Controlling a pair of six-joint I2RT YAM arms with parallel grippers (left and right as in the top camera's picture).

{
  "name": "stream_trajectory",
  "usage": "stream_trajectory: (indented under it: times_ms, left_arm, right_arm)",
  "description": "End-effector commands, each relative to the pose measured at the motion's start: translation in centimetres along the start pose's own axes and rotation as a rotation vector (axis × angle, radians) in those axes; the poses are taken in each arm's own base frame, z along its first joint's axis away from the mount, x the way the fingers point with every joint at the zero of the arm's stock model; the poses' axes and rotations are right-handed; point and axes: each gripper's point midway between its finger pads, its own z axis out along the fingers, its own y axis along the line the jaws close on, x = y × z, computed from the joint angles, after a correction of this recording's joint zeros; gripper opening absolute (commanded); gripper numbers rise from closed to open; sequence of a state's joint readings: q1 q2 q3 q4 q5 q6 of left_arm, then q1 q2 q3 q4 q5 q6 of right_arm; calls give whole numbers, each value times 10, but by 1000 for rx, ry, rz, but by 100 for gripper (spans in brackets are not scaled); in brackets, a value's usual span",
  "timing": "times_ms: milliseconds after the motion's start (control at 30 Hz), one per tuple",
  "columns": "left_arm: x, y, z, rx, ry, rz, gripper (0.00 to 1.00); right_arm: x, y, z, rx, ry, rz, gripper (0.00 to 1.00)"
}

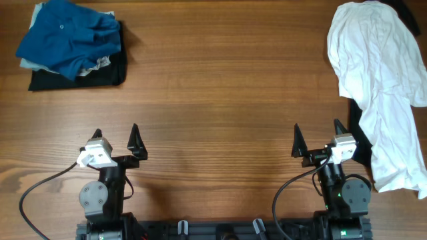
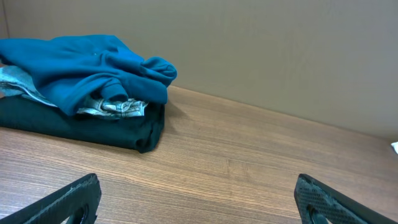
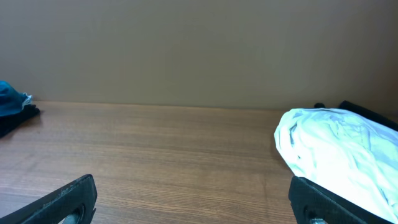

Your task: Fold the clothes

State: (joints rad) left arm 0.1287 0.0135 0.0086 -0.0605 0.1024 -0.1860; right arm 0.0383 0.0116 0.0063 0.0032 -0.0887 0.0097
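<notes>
A crumpled white T-shirt (image 1: 377, 73) lies along the table's right side, reaching from the far right corner toward the front; it also shows in the right wrist view (image 3: 339, 152). A black garment (image 1: 408, 17) shows under its far end. A crumpled blue shirt (image 1: 67, 37) sits on a folded black garment (image 1: 107, 70) at the far left, also in the left wrist view (image 2: 81, 71). My left gripper (image 1: 117, 140) is open and empty at the front left. My right gripper (image 1: 318, 139) is open and empty at the front right, just left of the white T-shirt.
A light patterned cloth (image 2: 118, 107) pokes out between the blue shirt and the black garment. The wooden table (image 1: 220, 100) stretches between the two piles. A plain wall stands behind the table's far edge.
</notes>
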Motion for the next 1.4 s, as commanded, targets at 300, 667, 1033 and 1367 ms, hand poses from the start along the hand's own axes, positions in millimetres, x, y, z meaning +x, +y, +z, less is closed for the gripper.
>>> stream_trajectory:
  times_ms: [300, 667, 1033, 1367]
  left_arm:
    - [2, -3, 0, 14, 6, -9, 100]
    - [2, -3, 0, 14, 7, -9, 100]
    - [2, -3, 0, 14, 5, -9, 100]
    - [3, -17, -1, 99, 15, -7, 100]
  right_arm:
    - [-2, 2, 0, -12, -9, -10, 100]
    - [-2, 2, 0, -12, -9, -10, 100]
    - [-2, 2, 0, -12, -9, -10, 100]
    - [-31, 6, -2, -37, -127, 46, 100]
